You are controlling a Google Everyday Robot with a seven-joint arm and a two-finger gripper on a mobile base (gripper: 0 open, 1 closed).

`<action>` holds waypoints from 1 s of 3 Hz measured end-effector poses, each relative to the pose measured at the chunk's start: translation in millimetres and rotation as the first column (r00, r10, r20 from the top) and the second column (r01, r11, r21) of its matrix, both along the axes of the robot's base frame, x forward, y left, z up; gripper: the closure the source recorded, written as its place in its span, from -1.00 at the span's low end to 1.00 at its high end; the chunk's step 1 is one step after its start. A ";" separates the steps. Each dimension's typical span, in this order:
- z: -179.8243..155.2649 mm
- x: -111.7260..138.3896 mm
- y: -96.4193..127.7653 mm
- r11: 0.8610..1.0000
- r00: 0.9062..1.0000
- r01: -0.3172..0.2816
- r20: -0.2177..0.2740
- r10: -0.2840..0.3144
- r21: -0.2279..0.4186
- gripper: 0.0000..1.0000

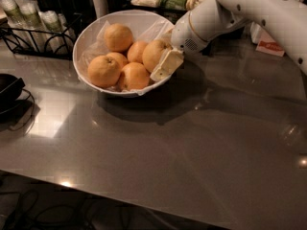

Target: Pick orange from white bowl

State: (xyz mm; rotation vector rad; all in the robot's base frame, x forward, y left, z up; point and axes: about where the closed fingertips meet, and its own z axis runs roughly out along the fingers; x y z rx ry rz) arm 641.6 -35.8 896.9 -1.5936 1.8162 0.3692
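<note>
The white bowl, lined with crinkled paper, stands at the back left of the grey table and holds several oranges. The largest, pale orange lies at the bowl's front left. Another orange lies at the right side, two deeper-orange ones in the middle, and one at the back. My gripper reaches in over the bowl's right rim from the right. It rests against the right-hand orange and partly hides it. The white arm stretches off to the upper right.
A black wire rack with cups stands left of the bowl. A dark object lies at the left edge. Packets and a white-red box sit along the back. The grey tabletop spreads in front.
</note>
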 end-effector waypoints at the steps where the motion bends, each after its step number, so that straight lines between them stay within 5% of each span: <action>1: -3.5 5.0 0.9 1.000 1.000 -0.002 0.000 0.002 -0.011 -0.60; 3: -5.3 6.6 2.2 1.000 1.000 -0.005 -0.002 0.005 -0.014 0.25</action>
